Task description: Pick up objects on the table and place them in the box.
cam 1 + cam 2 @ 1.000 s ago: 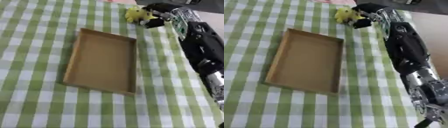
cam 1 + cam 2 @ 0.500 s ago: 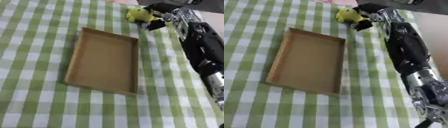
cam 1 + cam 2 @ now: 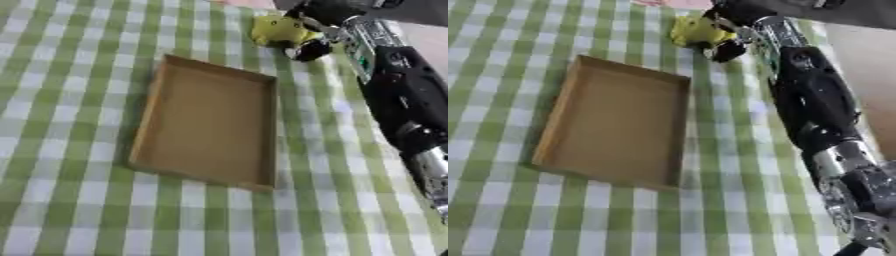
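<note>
Right hand (image 3: 308, 31) is curling round the yellow toy (image 3: 276, 30); shallow cardboard box (image 3: 210, 122) is lying nearer the robot, leftward.

1 cardboard box (image 3: 210, 125), 1 yellow toy (image 3: 276, 31), 1 robot hand (image 3: 306, 30), 1 checked cloth (image 3: 70, 75).

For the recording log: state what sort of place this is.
Probably a staged tabletop test setup, not a real home: a green-and-white checked tablecloth, one shallow cardboard box, and a right robot hand at a small yellow toy.
</note>
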Robot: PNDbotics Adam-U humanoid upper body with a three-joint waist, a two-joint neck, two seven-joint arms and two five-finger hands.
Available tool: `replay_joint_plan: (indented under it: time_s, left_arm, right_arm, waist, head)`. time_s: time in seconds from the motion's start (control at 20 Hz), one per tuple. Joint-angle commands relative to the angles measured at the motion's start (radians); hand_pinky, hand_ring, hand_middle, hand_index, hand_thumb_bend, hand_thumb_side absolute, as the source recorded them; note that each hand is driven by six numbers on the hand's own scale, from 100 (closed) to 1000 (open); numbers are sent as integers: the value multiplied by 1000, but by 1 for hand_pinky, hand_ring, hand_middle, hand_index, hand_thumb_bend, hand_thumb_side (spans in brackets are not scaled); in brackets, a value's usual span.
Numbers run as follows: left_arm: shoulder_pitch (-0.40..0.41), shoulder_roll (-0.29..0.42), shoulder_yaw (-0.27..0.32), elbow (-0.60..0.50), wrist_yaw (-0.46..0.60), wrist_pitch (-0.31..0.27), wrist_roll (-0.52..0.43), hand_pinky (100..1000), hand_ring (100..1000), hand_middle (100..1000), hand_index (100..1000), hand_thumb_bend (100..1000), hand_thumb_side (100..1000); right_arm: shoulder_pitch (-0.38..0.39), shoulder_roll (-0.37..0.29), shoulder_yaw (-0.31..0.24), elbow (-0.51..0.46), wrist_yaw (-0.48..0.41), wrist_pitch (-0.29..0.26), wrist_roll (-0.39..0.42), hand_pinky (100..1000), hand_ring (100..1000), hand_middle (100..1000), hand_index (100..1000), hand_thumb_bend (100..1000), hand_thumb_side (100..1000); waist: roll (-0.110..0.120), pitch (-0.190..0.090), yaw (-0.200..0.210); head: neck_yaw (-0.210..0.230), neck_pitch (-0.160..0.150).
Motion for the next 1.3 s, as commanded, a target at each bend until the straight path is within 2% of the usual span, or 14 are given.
replay_joint_plan:
  time_s: [0.05,0.35,0.55,0.85,1.05,1.1,1.15,1.2,1.3]
  left_arm:
    - [-11,20,3,-17,2,4,-1,344,609,634,634,100,768]
    - [-11,17,-1,-21,1,9,2,349,610,635,635,100,763]
    - [-11,15,-6,-25,0,12,6,352,610,636,636,100,760]
    - [-9,12,-12,-26,-2,14,10,356,611,637,637,100,753]
    - [-8,11,-14,-26,-3,16,15,359,612,638,638,100,754]
    - [-7,11,-15,-26,-3,16,18,360,612,638,638,100,747]
    - [-7,11,-15,-26,-3,16,20,360,612,638,637,100,753]
    - [-6,12,-16,-26,-3,16,23,360,612,638,637,100,753]
    - [-6,13,-17,-24,-3,17,28,362,612,638,637,100,753]
  right_arm:
    - [-15,-23,8,-23,-26,-6,-10,748,720,643,833,100,408]
    - [-21,-33,10,-32,-63,-3,2,748,715,636,826,100,315]
    - [-26,-39,12,-45,-76,-5,-2,744,699,623,818,100,214]
    - [-29,-48,17,-75,-135,-25,7,738,674,614,817,100,186]
    - [-21,-61,28,-123,-221,-53,30,730,645,601,815,100,177]
    - [-16,-64,34,-143,-251,-62,35,724,632,594,811,100,244]
    - [-11,-67,41,-163,-281,-68,41,717,621,588,806,100,124]
    - [-5,-69,50,-188,-311,-73,47,710,610,583,803,100,113]
    - [7,-72,73,-239,-370,-82,65,699,597,578,799,100,160]
  waist:
    - [11,-37,-2]
    - [17,-60,-12]
    - [24,-77,-19]
    - [36,-99,-32]
    - [44,-112,-45]
    - [46,-116,-48]
    - [48,-118,-51]
    - [50,-121,-55]
    - [54,-125,-60]
  head:
    - [-1,-2]
    - [0,0]
    - [1,-1]
    - [1,-2]
    - [2,7]
    - [1,12]
    - [1,16]
    - [1,21]
    - [0,27]
